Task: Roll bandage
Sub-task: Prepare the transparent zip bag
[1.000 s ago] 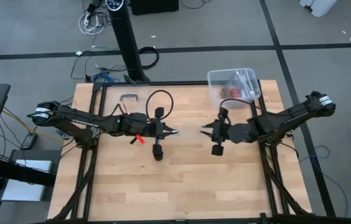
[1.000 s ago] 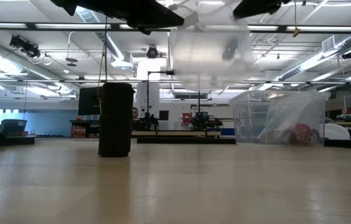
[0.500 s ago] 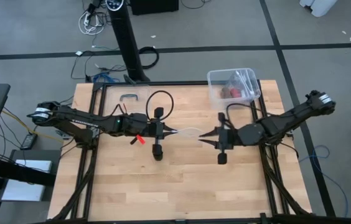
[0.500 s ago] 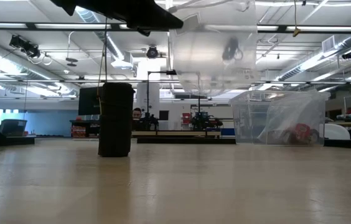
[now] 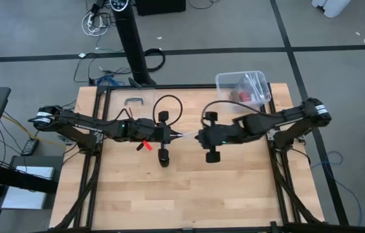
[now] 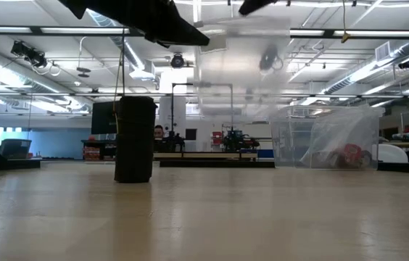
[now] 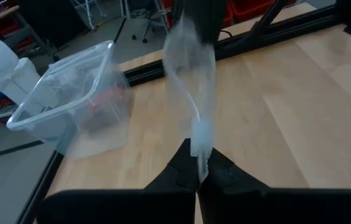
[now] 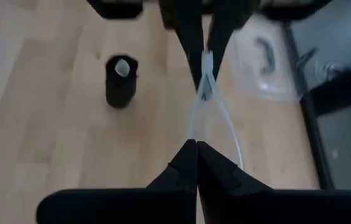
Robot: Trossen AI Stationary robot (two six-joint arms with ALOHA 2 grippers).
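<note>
the left claw hangs above the middle of the wooden desk, with its two fingers pressed together on one end of a clear plastic wrapper. the right claw is just beside it, facing it, and its fingers are also closed, but hold nothing, near the wrapper's other end. in the left wrist view the wrapper stands up from the left fingers as a thin, see-through sheet. in the right wrist view it spreads from the left fingers towards the right ones as an open loop.

the bandage is a black roll and stands upright on the desk, apart from both claws. in the high view it is just below the left claw, near the desk's middle. a clear plastic box sits at the far right corner of the desk, with something red inside it.
</note>
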